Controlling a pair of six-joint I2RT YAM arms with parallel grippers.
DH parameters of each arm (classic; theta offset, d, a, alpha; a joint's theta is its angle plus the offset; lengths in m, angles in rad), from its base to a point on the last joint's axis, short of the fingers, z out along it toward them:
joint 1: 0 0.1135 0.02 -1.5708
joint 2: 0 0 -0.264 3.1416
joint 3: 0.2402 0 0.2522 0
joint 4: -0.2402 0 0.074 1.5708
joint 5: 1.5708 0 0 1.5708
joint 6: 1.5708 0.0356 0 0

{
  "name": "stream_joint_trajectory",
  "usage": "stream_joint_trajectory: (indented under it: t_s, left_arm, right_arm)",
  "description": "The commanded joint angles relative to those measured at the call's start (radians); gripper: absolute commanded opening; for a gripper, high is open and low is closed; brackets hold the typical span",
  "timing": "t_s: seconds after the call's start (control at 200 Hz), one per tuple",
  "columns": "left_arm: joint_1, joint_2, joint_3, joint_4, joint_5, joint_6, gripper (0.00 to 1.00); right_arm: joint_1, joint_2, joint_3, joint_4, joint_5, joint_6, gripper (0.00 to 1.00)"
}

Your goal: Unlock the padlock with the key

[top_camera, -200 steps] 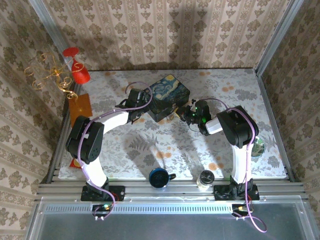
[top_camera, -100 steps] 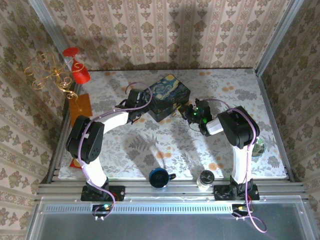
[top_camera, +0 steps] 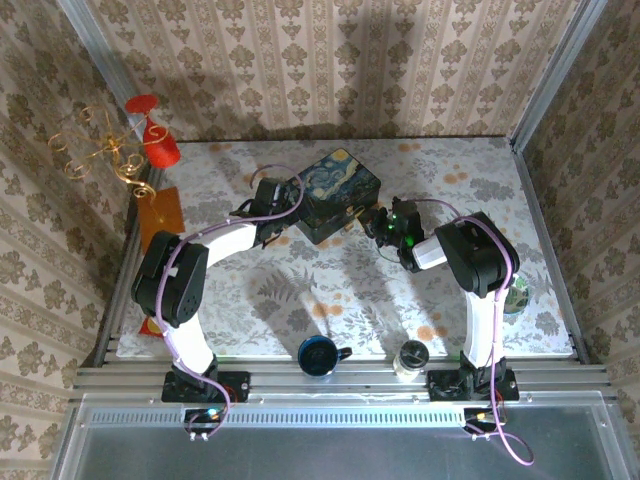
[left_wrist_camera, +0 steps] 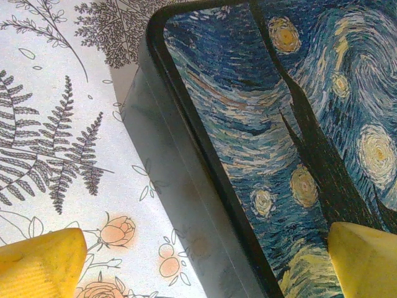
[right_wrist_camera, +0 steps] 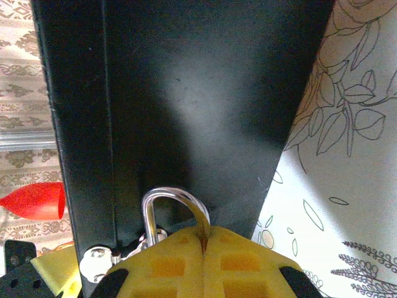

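Note:
The padlock shows as a thin silvery shackle loop rising from between my right gripper's yellow fingers, which are shut on it; its body is hidden under them. The loop sits against the dark side wall of the Starry Night tin, beside the tin's small metal clasp. From above, my right gripper is at the tin's near right side. My left gripper stands open at the tin's left edge, one yellow finger over the tablecloth, the other over the painted lid. The key is hidden.
A blue cup and a small jar stand at the table's near edge. A red goblet and a gold wire stand are at the back left, with an orange card below them.
My right gripper has edged a little right. The left arm and the tin have not moved.

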State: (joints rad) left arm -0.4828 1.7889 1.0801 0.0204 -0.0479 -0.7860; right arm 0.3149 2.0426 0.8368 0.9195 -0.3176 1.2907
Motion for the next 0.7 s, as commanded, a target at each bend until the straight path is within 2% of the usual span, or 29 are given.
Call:
stream_joint_trajectory:
  t_s: [0.0, 0.04, 0.38, 0.695]
  left_arm:
    - [0.019, 0.037, -0.045, -0.122, -0.043, 0.001, 1.00]
    - [0.047, 0.037, -0.045, -0.123, -0.044, 0.001, 1.00]
    - [0.055, 0.027, -0.057, -0.117, -0.046, -0.001, 1.00]
    - [0.068, 0.021, -0.043, -0.114, -0.038, 0.008, 1.00]
  right_arm:
    - [-0.019, -0.018, -0.012, -0.047, 0.057, 0.002, 0.00]
    - [-0.023, -0.021, -0.013, -0.047, 0.059, 0.002, 0.00]
    - [-0.058, -0.091, -0.040, -0.093, 0.067, -0.043, 0.00]
    - [-0.085, -0.305, -0.121, -0.317, 0.099, -0.194, 0.00]
